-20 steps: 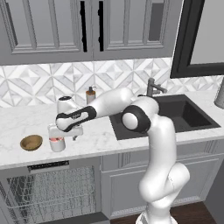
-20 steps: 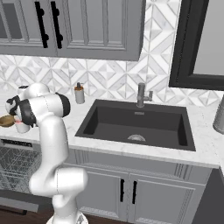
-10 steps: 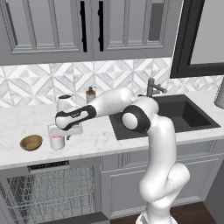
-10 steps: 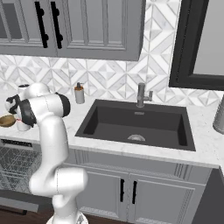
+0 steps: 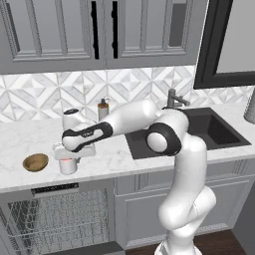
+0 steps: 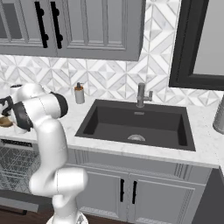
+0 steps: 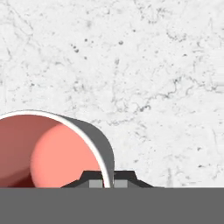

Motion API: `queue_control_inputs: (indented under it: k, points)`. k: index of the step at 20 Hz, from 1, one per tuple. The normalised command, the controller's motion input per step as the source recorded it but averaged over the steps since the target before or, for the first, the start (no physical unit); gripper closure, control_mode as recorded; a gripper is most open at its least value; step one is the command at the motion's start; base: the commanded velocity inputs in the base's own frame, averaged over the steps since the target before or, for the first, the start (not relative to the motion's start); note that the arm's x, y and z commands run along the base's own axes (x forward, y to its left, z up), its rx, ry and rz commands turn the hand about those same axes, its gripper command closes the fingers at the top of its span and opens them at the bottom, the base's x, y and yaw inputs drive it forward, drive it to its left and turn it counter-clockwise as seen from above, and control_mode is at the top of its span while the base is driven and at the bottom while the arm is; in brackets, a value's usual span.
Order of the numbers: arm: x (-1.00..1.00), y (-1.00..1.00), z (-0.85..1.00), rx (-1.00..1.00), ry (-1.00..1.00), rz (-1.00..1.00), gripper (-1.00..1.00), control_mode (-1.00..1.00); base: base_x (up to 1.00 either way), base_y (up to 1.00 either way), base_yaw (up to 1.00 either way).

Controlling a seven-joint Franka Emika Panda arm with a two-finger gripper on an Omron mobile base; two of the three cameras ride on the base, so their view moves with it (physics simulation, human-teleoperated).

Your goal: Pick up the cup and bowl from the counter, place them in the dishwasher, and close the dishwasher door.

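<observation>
One thin edge of wall is all the gripper (image 7: pixel 108 183) has: in the hand view its two fingertips (image 7: pixel 95 183) are pinched together on the rim of the cup (image 7: pixel 52 151), one tip inside the red-pink hollow and one outside. That is a narrow hold, and I judge it the main risk. If the arm lifts fast or swings wide, the cup may pivot about the pinch, tilt, or slide out and drop back onto the counter (image 7: pixel 144 74).

In the left base view the cup (image 5: pixel 67 166) stands upright on the counter (image 5: pixel 112 162) near its front edge, directly under the hand. Below it the dishwasher (image 5: pixel 57 219) is open, with its grey wire rack showing and the dark control strip just under the counter lip. The carry is therefore short but goes over the edge and down, so a slip there would send the cup to the floor or hard into the rack.

Just beside the cup, on the side away from the sink (image 5: pixel 199 130), lies the brown bowl (image 5: pixel 36 162), apart from it but close enough that a sideways sweep could knock it. Farther back, near the tiled wall, stands the soap dispenser (image 5: pixel 103 109), well clear of the path. Nothing stands between the cup and the rack.
</observation>
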Motion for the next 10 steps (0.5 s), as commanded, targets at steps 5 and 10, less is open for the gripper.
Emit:
queue_control_inputs:
  k: [5, 10]
  points:
    - [-0.93, 0.74, 0.17, -0.28, -0.02, 0.11, 1.0, -1.0, 0.0, 0.0, 0.0]
    - [-0.72, 0.88, -0.07, -0.31, -0.09, 0.09, 1.0, -1.0, 0.0, 0.0, 0.0]
